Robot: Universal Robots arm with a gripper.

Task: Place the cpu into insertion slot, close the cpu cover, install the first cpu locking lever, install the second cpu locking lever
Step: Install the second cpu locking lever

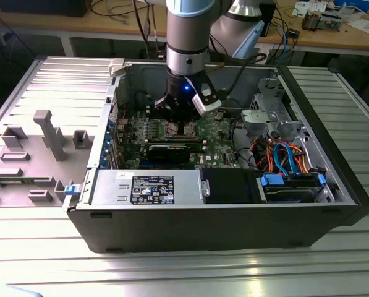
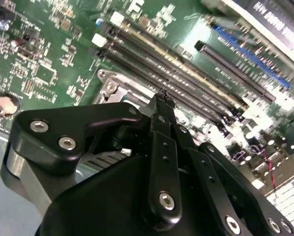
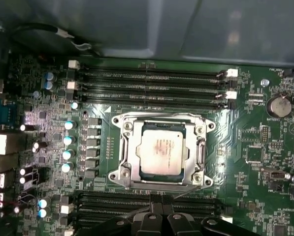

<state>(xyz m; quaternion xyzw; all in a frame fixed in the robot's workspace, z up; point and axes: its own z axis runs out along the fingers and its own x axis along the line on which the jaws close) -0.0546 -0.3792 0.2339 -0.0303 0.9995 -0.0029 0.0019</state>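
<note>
In the first wrist view the cpu [image 3: 161, 150], a dull silver-beige square, lies flat in the insertion slot [image 3: 118, 173] on the green board. The silvery cpu cover [image 3: 131, 147] lies down around the chip and frames it. A thin wire lever [image 3: 202, 152] runs along one side of the frame. My gripper [image 3: 160, 205] hovers just off the socket's edge over the black memory slots, its black fingers [image 2: 162, 118] pressed together with nothing between them. In the exterior view the gripper [image 1: 183, 124] hangs low inside the computer case, right over the socket.
Long black memory slots [image 3: 151, 81] flank the socket on two sides. A row of capacitors [image 3: 68, 140] stands beside it. In the exterior view the case walls [image 1: 110, 111], a silver-grey power supply [image 1: 150, 189], a black card [image 1: 172, 148] and orange and blue cables [image 1: 283, 158] crowd the arm.
</note>
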